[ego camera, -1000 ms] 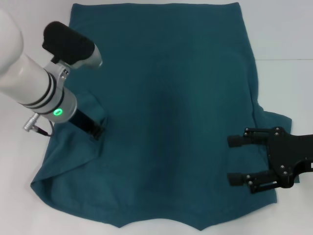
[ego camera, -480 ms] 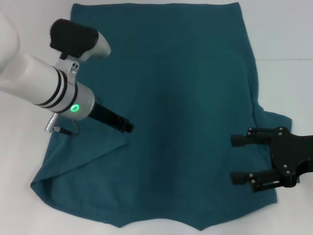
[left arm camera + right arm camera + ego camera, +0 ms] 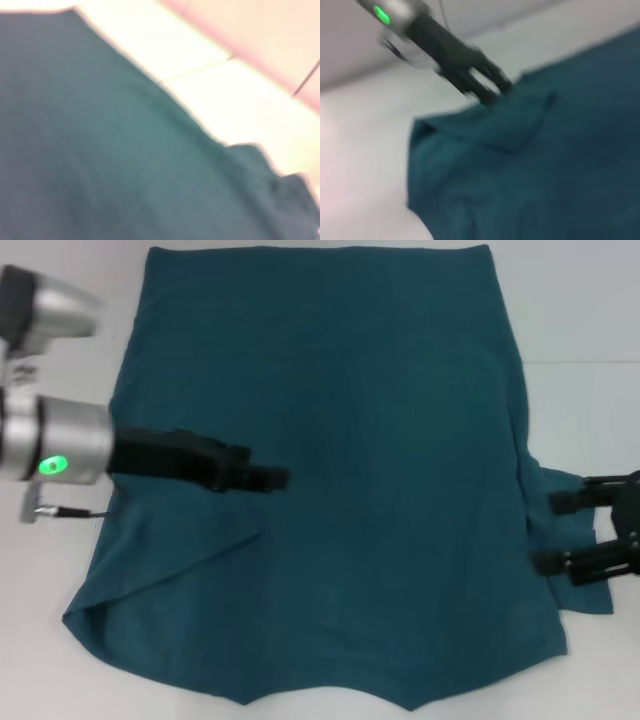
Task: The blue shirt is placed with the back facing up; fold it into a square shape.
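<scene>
Head view: the left gripper [image 3: 268, 478] reaches toward 3 o'clock above the blue shirt [image 3: 370, 460]; I cannot tell its finger state. The right gripper [image 3: 562, 532] hangs open, empty, at the shirt's 3 o'clock sleeve. The left sleeve lies folded inward.

Left wrist view: only the spread shirt shows.

Right wrist view: that flap looks loose; a passing finger could likely drag it open.
</scene>
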`<state>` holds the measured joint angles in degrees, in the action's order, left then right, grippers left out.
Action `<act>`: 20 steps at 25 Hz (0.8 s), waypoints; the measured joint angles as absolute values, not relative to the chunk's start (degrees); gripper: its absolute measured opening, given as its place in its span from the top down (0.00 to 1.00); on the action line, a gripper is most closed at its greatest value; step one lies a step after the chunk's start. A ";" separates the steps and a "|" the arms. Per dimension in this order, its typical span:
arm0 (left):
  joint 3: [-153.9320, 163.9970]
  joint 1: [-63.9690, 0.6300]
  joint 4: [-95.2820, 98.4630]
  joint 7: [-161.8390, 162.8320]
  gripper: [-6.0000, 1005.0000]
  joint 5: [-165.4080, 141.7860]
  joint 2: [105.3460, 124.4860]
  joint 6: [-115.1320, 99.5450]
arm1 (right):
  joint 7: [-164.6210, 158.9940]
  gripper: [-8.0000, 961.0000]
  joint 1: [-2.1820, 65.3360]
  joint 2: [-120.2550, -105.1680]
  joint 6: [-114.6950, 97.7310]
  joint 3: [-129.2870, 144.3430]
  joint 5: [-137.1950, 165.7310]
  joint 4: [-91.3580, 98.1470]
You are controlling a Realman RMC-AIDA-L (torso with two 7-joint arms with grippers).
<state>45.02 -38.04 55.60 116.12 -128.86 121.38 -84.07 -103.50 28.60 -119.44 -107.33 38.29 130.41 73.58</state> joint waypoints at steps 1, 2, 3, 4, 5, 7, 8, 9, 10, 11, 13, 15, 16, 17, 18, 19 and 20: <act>43.82 -37.09 55.15 114.10 0.35 -127.17 120.97 -85.64 | -105.66 0.04 29.06 -119.44 -107.62 39.19 132.73 75.97; 43.20 -36.34 54.81 112.75 0.30 -125.88 120.65 -86.59 | -107.75 0.04 29.75 -119.45 -107.92 40.24 135.09 78.22; 42.73 -35.37 54.46 111.54 0.24 -124.73 120.37 -87.49 | -109.28 0.04 30.60 -119.45 -108.01 41.22 137.96 79.54; 42.56 -34.50 54.32 110.76 0.18 -124.02 120.19 -87.75 | -111.22 0.04 31.88 -119.46 -108.15 42.32 141.87 80.67; 42.51 -33.95 54.26 110.27 0.12 -123.80 120.15 -87.88 | -112.42 0.04 32.97 -119.52 -108.16 43.11 145.20 81.08; 42.59 -32.80 54.26 108.86 0.11 -123.65 120.15 -88.17 | -114.70 0.04 35.43 -119.81 -107.03 44.95 152.28 80.74; 42.70 -32.44 54.26 108.23 0.10 -123.66 120.20 -88.43 | -115.97 0.04 36.40 -120.01 -105.90 46.48 155.49 80.09; 42.82 -32.11 54.24 107.62 0.10 -123.71 120.23 -88.89 | -117.40 0.05 37.03 -120.09 -104.12 48.59 158.21 79.42; 42.92 -31.85 54.18 106.94 0.09 -123.77 120.27 -89.41 | -118.97 0.05 37.47 -120.20 -102.44 50.94 160.57 78.78; 42.94 -31.64 54.14 106.31 0.09 -123.80 120.29 -90.02 | -120.47 0.05 37.55 -120.24 -100.82 53.30 162.01 78.44; 42.94 -31.27 53.94 104.81 0.07 -123.80 120.33 -91.33 | -123.77 0.05 37.54 -120.32 -97.26 57.86 164.36 77.96; 42.92 -31.07 53.90 104.05 0.06 -123.82 120.44 -91.69 | -125.90 0.06 37.67 -120.33 -94.35 60.16 165.43 76.82; 42.93 -31.01 53.85 103.82 0.06 -123.90 120.54 -91.63 | -126.61 0.06 37.89 -120.33 -93.21 60.69 165.68 75.91; 42.94 -30.98 53.79 103.74 0.06 -124.01 120.58 -91.51 | -127.43 0.06 38.26 -120.32 -91.83 61.39 165.92 74.53; 42.95 -30.95 53.72 103.66 0.06 -124.09 120.63 -91.32 | -128.22 0.07 38.57 -120.31 -90.57 61.96 166.05 73.28; 42.86 -30.92 53.62 103.70 0.06 -124.11 120.65 -91.10 | -128.98 0.07 38.82 -120.27 -89.33 62.73 166.14 72.00; 42.72 -30.90 53.52 103.79 0.06 -124.11 120.65 -90.90 | -129.66 0.07 38.99 -120.22 -88.19 63.50 166.26 70.87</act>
<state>42.72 -30.90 53.52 103.79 -124.11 120.65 -90.90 -129.66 38.99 -120.22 -88.19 63.50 166.26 70.87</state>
